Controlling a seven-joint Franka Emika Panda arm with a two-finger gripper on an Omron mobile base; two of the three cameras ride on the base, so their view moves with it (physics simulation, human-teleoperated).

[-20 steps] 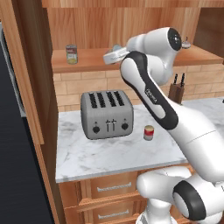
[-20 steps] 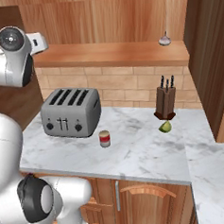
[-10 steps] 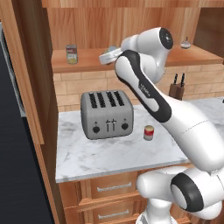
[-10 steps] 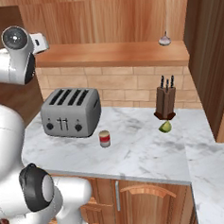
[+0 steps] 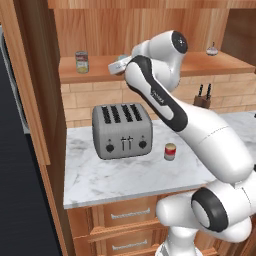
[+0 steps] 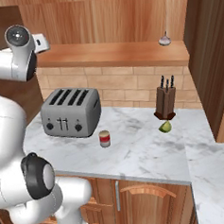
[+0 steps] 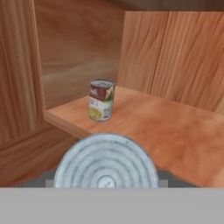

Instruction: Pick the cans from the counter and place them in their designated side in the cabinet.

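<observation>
**Placing step: first can at the cabinet shelf, second waiting on the tabletop**

Landmark: the grey four-slot toaster (image 5: 122, 131) on the white marble tabletop (image 5: 100, 180).

- Up and left of the toaster: a silver-topped can with a dark red and white label, yellow low down, stands upright on the long shelf board of the light brown wooden cabinet (image 5: 165, 67). It sits near the cabinet's left wall. Not one of ours.
- Directly above the toaster, at shelf height: the claw (image 5: 120, 65) reaches in over the front edge of the shelf.
- The hand view looks down on a small can with a ringed silver lid (image 7: 105, 164), close under the camera. The claw's fingers are wide apart, one on each side of it, so this can is carried and not yet set down. The labelled can lies ahead of it, well apart. Whether the carried can's base touches the board I cannot tell.
- Just right of the toaster, toward the tabletop's front: a small red can with a pale band (image 5: 170, 151), upright and untouched.
- Well right of the toaster, against the brick wall: a dark wooden knife block (image 6: 164, 100) with a small green fruit piece (image 6: 165, 126) beside it.

Judgement: roughly halfway through, with one can in delivery and one to fetch.

Next move: lower the carried can onto its side of the shelf, keeping it upright and off the labelled can. Then part the claw and back straight out without tipping either can. After that, swing down to the right of the toaster for the red can.
</observation>
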